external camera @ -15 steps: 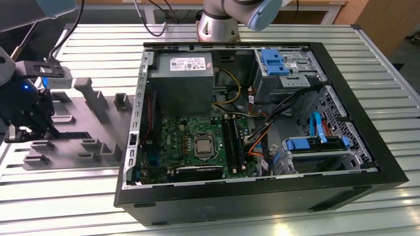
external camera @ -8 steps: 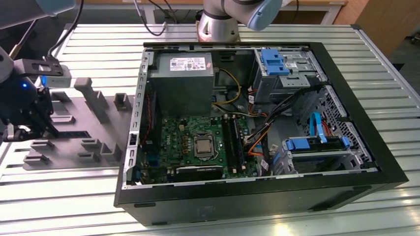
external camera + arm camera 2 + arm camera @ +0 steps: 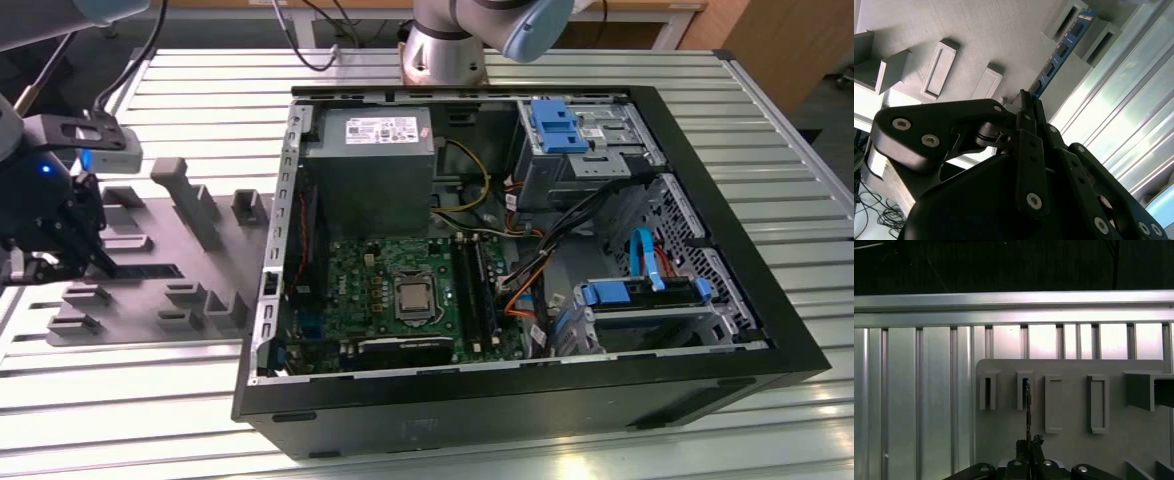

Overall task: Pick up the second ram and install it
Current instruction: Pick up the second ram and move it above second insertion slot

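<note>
Black linkage gripper (image 3: pixel 1026 100), second wrist view: clamped on the near end of the thin blue-green memory stick (image 3: pixel 1060 50), far end free above the grey moulded fixture plate (image 3: pixel 979 30). First wrist view: stick (image 3: pixel 1027 407) edge-on in that grip. Exterior view: gripper (image 3: pixel 54 255) at the exterior view's left, well apart from the open black computer case (image 3: pixel 787 340). Judgement: pick-up in hand, installation not begun

Bright light is glaring off the slatted table (image 3: pixel 919 390) beside the grey fixture plate (image 3: pixel 1069 450) — beyond the plate, the background (image 3: pixel 1004 265) is sinking into darkness.
</note>
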Tool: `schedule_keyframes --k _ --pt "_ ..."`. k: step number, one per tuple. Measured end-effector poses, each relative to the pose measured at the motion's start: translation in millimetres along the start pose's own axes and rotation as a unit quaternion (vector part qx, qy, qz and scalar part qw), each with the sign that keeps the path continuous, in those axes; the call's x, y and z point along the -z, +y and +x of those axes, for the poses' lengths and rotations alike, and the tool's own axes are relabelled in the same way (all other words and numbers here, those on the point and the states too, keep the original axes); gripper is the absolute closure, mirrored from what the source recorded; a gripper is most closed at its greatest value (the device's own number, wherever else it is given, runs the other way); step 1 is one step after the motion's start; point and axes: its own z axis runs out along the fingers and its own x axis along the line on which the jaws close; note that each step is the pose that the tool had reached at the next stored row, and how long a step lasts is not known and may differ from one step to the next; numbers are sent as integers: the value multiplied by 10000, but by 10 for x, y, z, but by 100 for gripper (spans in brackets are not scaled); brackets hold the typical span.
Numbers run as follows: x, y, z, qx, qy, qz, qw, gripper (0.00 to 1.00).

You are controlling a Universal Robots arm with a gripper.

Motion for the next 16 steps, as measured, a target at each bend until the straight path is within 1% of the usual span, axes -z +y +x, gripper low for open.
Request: schedule_keyframes --k 11,16 --pt "50 0 -1 0 0 0 10000 86" --pt "57 1 -2 0 0 0 10000 86"
